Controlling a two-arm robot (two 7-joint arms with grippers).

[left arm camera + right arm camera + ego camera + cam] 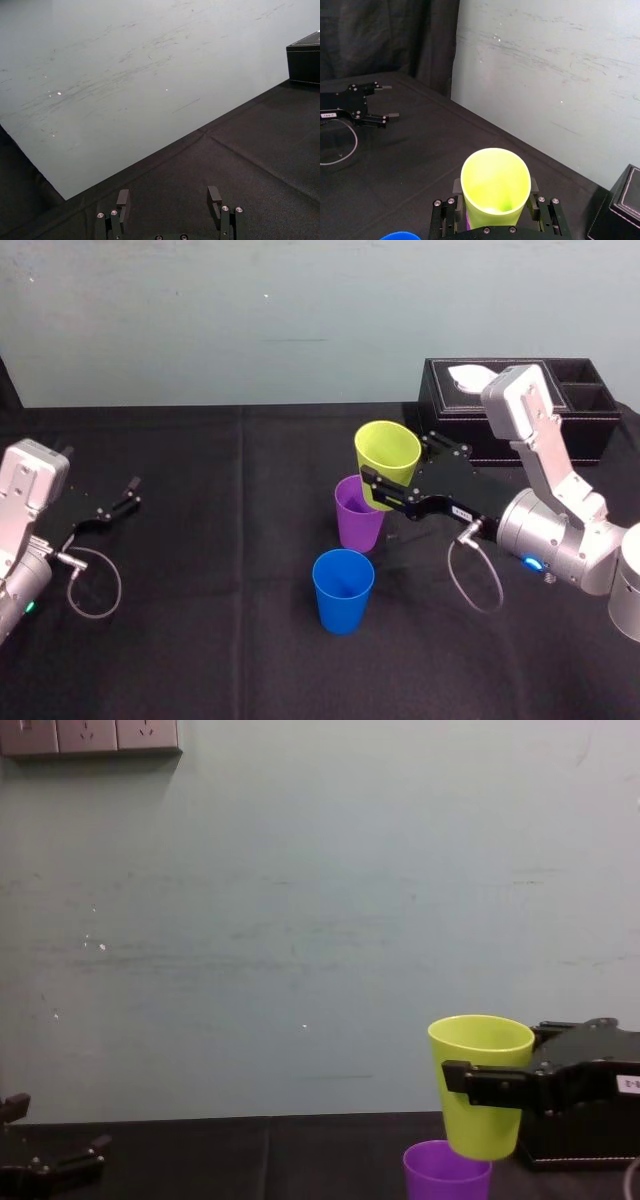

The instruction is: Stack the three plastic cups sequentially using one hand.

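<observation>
1. The right gripper [372, 483] clamps the yellow-green cup [388, 452], held raised with its base at the rim of the purple cup [358, 522].
2. The blue cup [343, 590] stands just beside the purple one, nearer the robot.
3. The left gripper [133, 492] sits at far left, jaws spread wide.

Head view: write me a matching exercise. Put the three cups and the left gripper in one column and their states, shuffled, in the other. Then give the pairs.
Things
1. yellow-green cup
2. purple cup
3. blue cup
4. left gripper

States
A. stands alone on the black cloth, nearest the robot
B. open, holding nothing, off at the left
C. held in the air by the right gripper
D. stands on the cloth, just under the held cup

Pairs: 1-C, 2-D, 3-A, 4-B
</observation>
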